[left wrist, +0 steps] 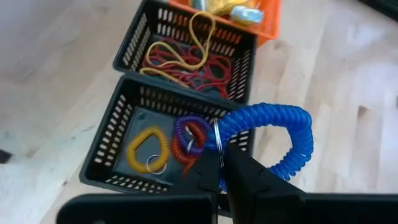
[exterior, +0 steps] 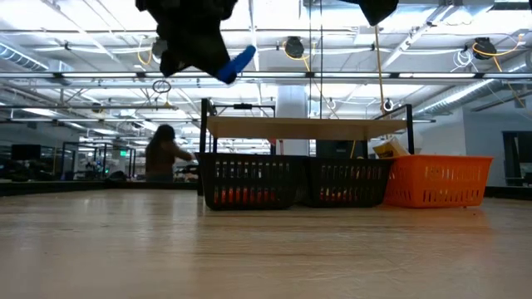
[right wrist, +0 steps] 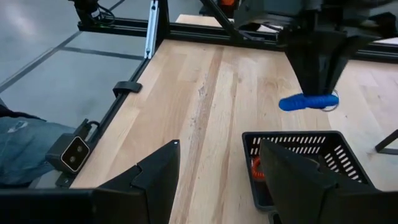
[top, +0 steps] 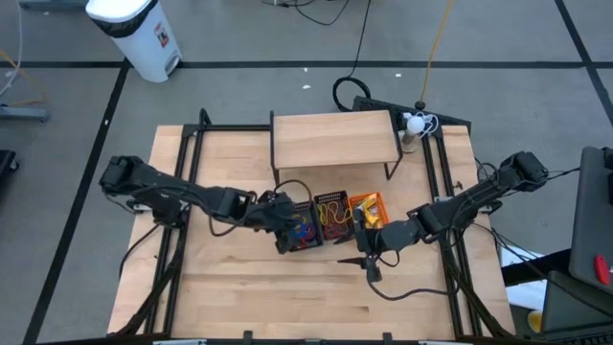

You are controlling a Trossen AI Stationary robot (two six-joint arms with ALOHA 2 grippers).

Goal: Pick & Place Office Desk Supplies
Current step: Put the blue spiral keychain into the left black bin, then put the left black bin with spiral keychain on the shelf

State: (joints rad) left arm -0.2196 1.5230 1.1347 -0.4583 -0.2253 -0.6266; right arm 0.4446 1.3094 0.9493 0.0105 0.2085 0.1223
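My left gripper [top: 283, 218] is shut on a blue coiled wrist band [left wrist: 292, 130] and hangs above the near rim of a black basket [left wrist: 109, 134]. Yellow [left wrist: 148, 149], purple [left wrist: 189, 129] and red [left wrist: 186, 149] coils lie in that basket. A second black basket [left wrist: 242, 50] beside it holds red and yellow elastic loops [left wrist: 186, 59]. An orange basket [top: 369, 204] stands past that one. My right gripper [right wrist: 217, 149] waits open near the baskets, toward the table's right, with nothing between its fingers. My left gripper pinches the blue coil between its two fingers at the end by the metal key ring [left wrist: 219, 134]. The fingers [left wrist: 249, 180] slant downward. The coil curves out from the fingertips in a loop and is lifted clear above the basket [right wrist: 308, 101].
A wooden riser shelf [top: 333, 139] stands behind the three baskets. Black frame rails [top: 187, 163] run along both sides of the table. Bare wood lies in front of the baskets [top: 287, 297]. A person [exterior: 164, 154] sits in the room beyond the table.
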